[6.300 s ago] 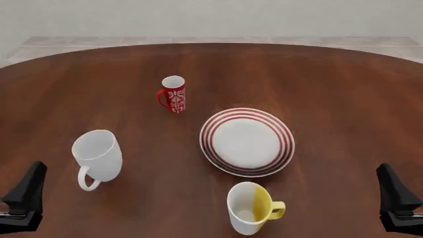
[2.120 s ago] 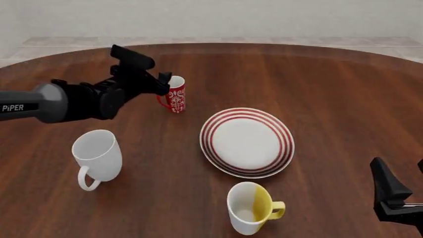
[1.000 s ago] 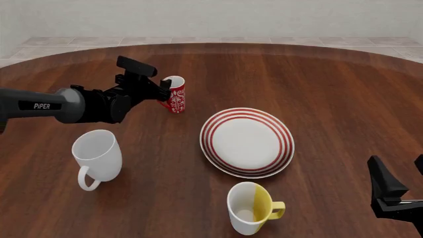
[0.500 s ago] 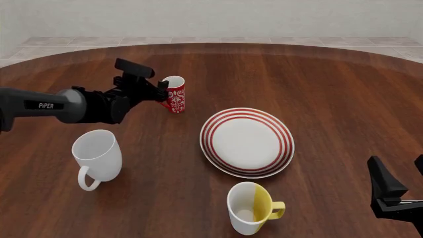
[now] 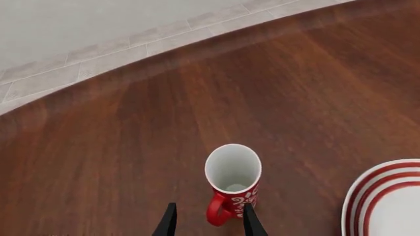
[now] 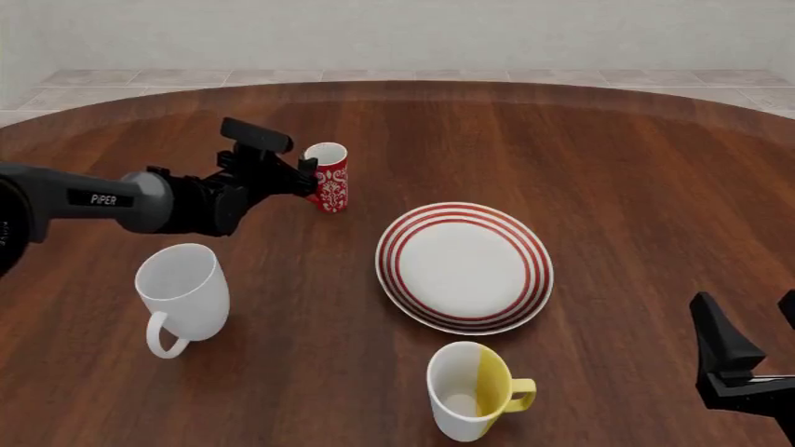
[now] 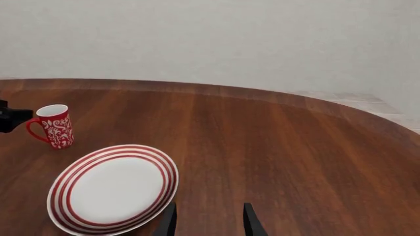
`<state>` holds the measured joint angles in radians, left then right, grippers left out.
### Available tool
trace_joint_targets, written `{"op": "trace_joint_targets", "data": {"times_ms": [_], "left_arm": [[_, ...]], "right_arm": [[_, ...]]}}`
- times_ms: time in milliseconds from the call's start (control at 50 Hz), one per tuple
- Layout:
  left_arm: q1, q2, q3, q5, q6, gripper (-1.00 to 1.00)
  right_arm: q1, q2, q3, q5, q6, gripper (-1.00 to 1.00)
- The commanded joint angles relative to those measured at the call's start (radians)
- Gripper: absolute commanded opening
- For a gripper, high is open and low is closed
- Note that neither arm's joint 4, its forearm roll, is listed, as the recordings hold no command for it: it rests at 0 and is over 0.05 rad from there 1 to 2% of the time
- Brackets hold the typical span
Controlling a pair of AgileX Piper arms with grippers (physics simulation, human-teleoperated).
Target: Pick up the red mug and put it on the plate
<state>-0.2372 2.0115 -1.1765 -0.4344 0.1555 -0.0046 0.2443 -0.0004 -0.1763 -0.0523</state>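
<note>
Two black fingers of the left gripper point(image 5: 208, 225) stand apart with the handle of the red mug point(image 5: 233, 184) between them in the left wrist view, so the jaws look lined up to pinch the handle rather than the body; whether a pad already touches it is hard to tell from this angle. In the front view the left arm reaches in from the left edge toward the upper left of the frame, low and nearly level, which suits a side-on grip on a tall narrow cup.

The red mug stands upright on the table point(image 6: 597, 168), up and left of the plate point(image 6: 464, 267) and apart from it. It is red with a white ornamental pattern, white inside, its handle turned toward the approaching gripper. The plate lies flat near the middle of the frame, bare, ringed in red, so the set-down spot is free.

At the lower right corner of the front view the right gripper point(image 7: 206, 221) is parked, fingers parted and holding nothing, well away from the left arm's likely path to the plate.
</note>
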Motion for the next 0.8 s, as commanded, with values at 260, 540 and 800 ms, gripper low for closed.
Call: {"op": "trace_joint_targets", "data": {"times_ms": [260,540,800], "left_arm": [[0.010,0.049,-0.025,-0.001,-0.002,1.00],[0.006,0.065,-0.028,-0.009,-0.001,1.00],[0.004,0.060,-0.020,-0.016,-0.004,1.00]], "right_arm": [[0.003,0.001,0.000,0.000,-0.006,1.00],[0.002,0.016,0.000,-0.012,-0.007,1.00],[0.003,0.017,0.000,-0.012,-0.009,1.00]]}}
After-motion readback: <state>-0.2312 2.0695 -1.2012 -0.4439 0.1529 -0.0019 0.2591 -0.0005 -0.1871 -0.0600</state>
